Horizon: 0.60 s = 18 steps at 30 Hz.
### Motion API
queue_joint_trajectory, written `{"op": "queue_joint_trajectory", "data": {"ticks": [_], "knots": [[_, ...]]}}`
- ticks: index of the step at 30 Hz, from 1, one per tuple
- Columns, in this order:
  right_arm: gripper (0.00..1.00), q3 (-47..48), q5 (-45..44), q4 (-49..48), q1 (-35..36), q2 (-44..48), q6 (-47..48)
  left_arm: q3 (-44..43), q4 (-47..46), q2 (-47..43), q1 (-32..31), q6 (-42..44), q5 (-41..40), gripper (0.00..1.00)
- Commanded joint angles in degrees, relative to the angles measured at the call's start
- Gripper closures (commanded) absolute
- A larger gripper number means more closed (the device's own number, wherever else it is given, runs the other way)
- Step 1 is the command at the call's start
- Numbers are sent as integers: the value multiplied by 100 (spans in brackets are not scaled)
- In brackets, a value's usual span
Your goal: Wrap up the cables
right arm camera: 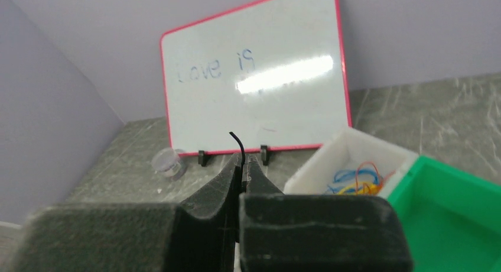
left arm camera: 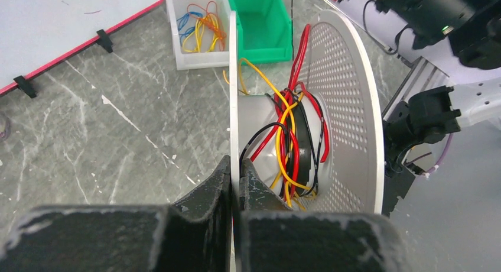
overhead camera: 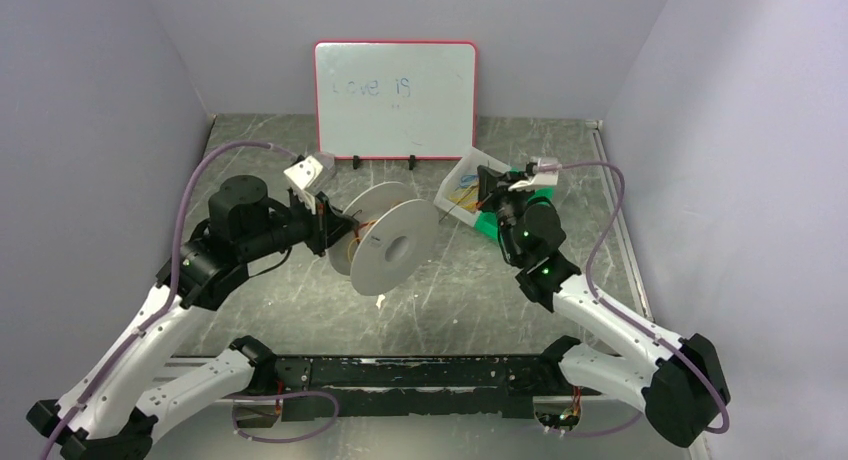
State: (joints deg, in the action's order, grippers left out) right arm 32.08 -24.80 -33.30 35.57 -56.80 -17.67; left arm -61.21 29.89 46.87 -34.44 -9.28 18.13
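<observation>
Enclosure: three plain lavender walls (overhead camera: pixel 100 130), matte. One table (overhead camera: pixel 430 310), grey stone-look top with pale veins and scratches.

Two arms, white shells and black joints, each with a purple hose.

One whiteboard (overhead camera: pixel 395 100), red frame, rounded corners, upright at the back wall on two black feet. Faint writing "Love is"; glossy, with glare in the right wrist view.

One spool (overhead camera: pixel 395 245) near table centre, on edge. It has two round pale flanges, the inner faces perforated with small holes, and a smooth grey hub.

Two open bins at back right, touching: white bin (overhead camera: pixel 465 185) and green bin (left arm camera: pixel 260 23), both hard plastic and rectangular. The white one holds a loose tangle of blue, orange and yellow wire loops.

Cables (left arm camera: pixel 289 142): thin red, orange-yellow and black strands wound loosely round the hub. Exact count cannot be told.

Left gripper (left arm camera: pixel 235 177): jaws closed onto the rim of one flange, pads flat on either face.

Right gripper (right arm camera: pixel 243 165): jaws pressed together, pinching one black strand (right arm camera: pixel 238 143). Its curled tip pokes up above the fingertips, over the bins.
</observation>
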Motion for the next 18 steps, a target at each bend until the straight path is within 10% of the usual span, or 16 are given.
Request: {"op": "queue_joint_trajectory", "data": {"ticks": [1, 18], "knots": [[100, 627, 286, 217, -102, -195, 676, -60, 114, 79, 25, 199, -63, 93], [100, 2987, 3275, 1975, -39, -1331, 545, -313, 460, 1181, -105, 154, -1276, 93]]}}
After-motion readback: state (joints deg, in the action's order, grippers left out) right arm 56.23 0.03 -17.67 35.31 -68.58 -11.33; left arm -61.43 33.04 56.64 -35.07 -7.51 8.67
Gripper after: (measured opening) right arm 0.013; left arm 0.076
